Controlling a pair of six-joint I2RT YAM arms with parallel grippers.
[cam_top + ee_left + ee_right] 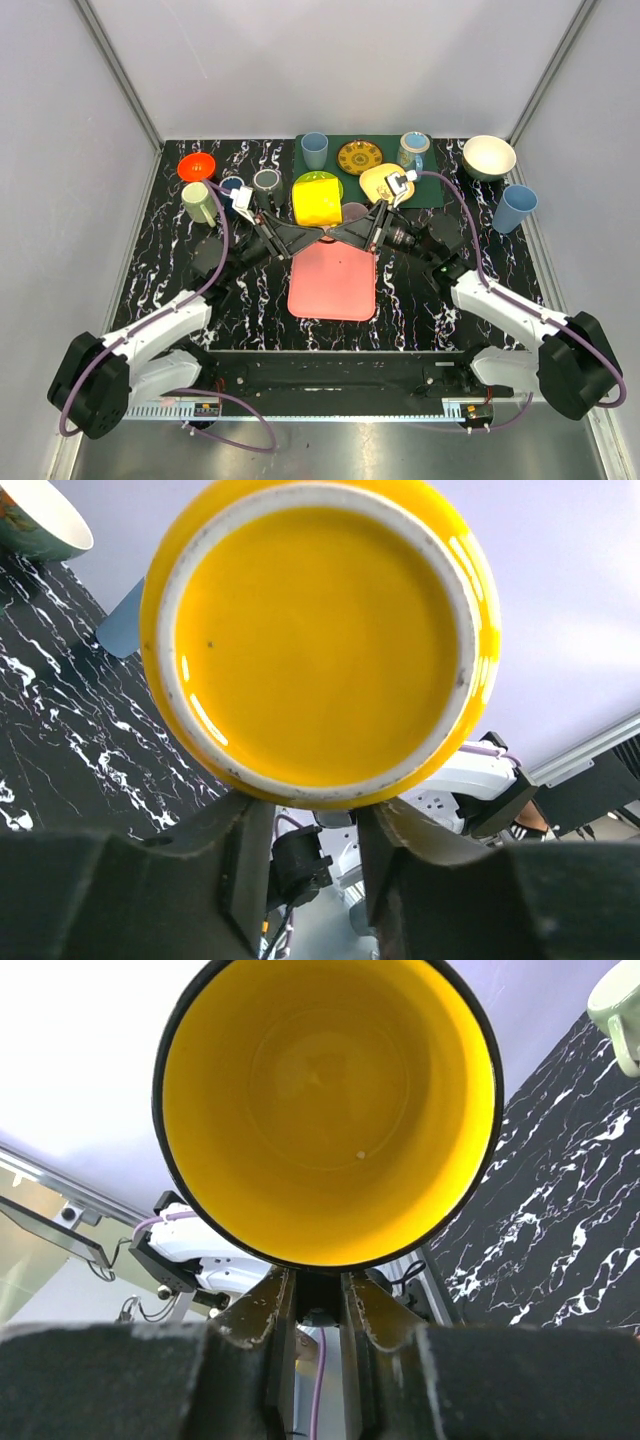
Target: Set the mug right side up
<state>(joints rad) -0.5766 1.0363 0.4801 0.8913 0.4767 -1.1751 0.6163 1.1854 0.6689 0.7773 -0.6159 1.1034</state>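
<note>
The yellow mug [318, 198] is held on its side in the air above the pink board [333, 285] on the bench [250, 300]. Its base is turned to the left gripper [317, 815] and its open mouth to the right gripper [318, 1285].

The right gripper's fingers are drawn close together just under the rim and seem to pinch the mug by a part lost in shadow, perhaps the handle. The left gripper's fingers are parted beneath the base, and it cannot be told whether they grip.

The mug is judged to be glazed ceramic: stiff, fairly heavy, slippery and breakable if dropped. It is best gripped at the handle or across the wall near the rim.
</note>
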